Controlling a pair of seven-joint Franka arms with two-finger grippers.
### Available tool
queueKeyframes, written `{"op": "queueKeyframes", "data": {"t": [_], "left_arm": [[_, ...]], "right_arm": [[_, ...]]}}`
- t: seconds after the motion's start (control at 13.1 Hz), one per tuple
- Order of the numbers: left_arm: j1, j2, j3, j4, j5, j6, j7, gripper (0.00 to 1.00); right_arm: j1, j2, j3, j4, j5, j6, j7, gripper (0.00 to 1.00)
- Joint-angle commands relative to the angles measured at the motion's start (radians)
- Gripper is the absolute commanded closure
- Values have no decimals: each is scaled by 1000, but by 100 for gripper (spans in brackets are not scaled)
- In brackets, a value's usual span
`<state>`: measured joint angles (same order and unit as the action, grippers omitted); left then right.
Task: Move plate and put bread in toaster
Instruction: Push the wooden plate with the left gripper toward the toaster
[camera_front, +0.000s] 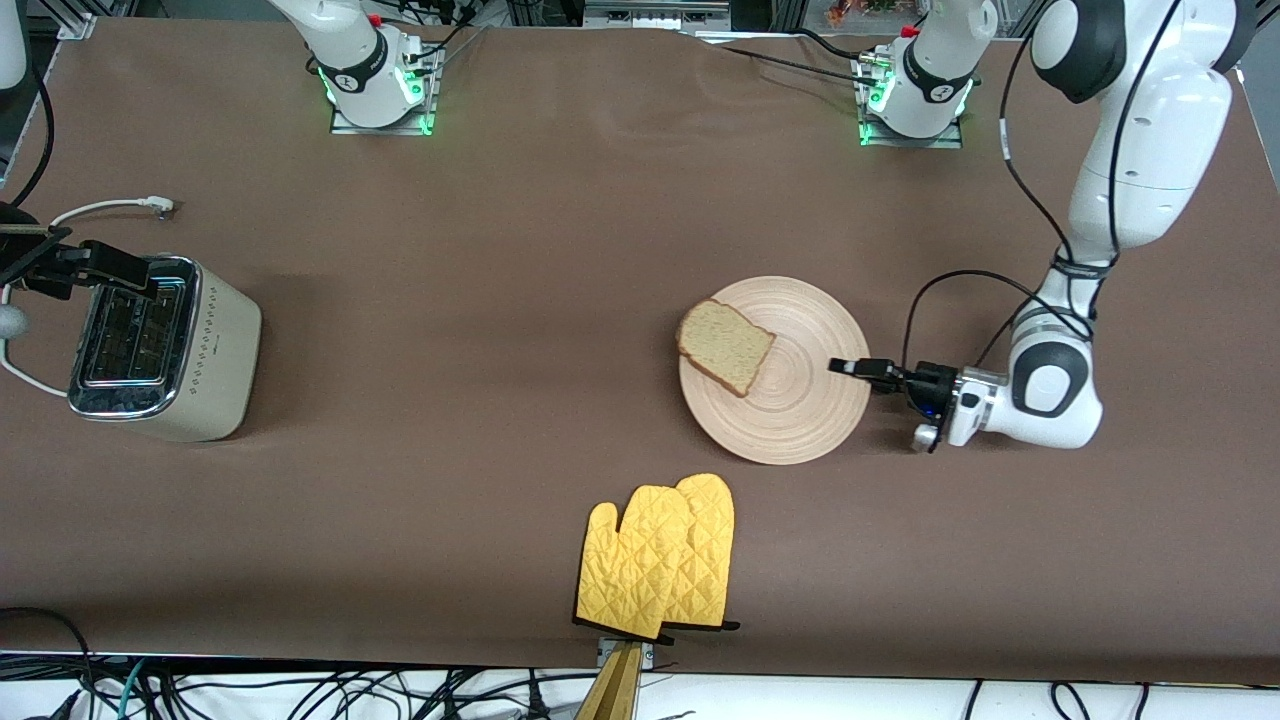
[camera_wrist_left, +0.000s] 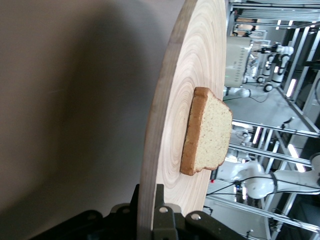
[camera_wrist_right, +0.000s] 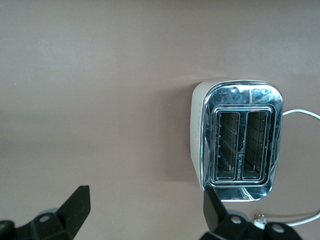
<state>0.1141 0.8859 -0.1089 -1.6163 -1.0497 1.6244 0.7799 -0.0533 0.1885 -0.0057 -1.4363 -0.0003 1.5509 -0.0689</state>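
The light-wood plate (camera_front: 800, 400) is held up over mid-table with the bread slice (camera_front: 727, 345) on it, overhanging the rim on the side toward the right arm's end. My left gripper (camera_front: 850, 368) is shut on the plate's rim at the side toward the left arm's end. In the left wrist view its fingers (camera_wrist_left: 165, 200) clamp the rim of the plate (camera_wrist_left: 175, 125), with the bread (camera_wrist_left: 207, 132) farther along it. The cream toaster (camera_front: 160, 350) stands at the right arm's end. My right gripper (camera_front: 85, 262) hovers over it, open and empty. The right wrist view shows the gripper (camera_wrist_right: 146, 200) wide open and the toaster (camera_wrist_right: 242, 140) with both slots empty.
A pair of yellow oven mitts (camera_front: 660, 560) lies at the table's front edge, nearer the camera than the plate. The toaster's white cord (camera_front: 110, 207) trails farther from the camera than the toaster. Bare brown table lies between toaster and plate.
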Motion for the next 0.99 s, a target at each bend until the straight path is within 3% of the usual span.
{"op": "queueKeyframes", "data": {"t": [0.0, 0.15, 0.46, 0.69, 0.92], "left_arm": [[-158, -54, 17, -16, -93, 58, -42, 100], [-279, -74, 18, -17, -111, 168, -149, 100], [-488, -67, 46, -14, -289, 346, -209, 100], [-592, -62, 45, -5, -308, 495, -267, 100], [-625, -54, 46, -7, -378, 517, -274, 100]], "right_arm": [[-3, 2, 0, 11, 14, -3, 14, 0], [-2, 2, 0, 10, 14, -3, 14, 0], [-3, 2, 0, 11, 16, -3, 14, 0], [-3, 2, 0, 10, 16, -3, 14, 0], [-5, 2, 0, 11, 16, -2, 12, 0]]}}
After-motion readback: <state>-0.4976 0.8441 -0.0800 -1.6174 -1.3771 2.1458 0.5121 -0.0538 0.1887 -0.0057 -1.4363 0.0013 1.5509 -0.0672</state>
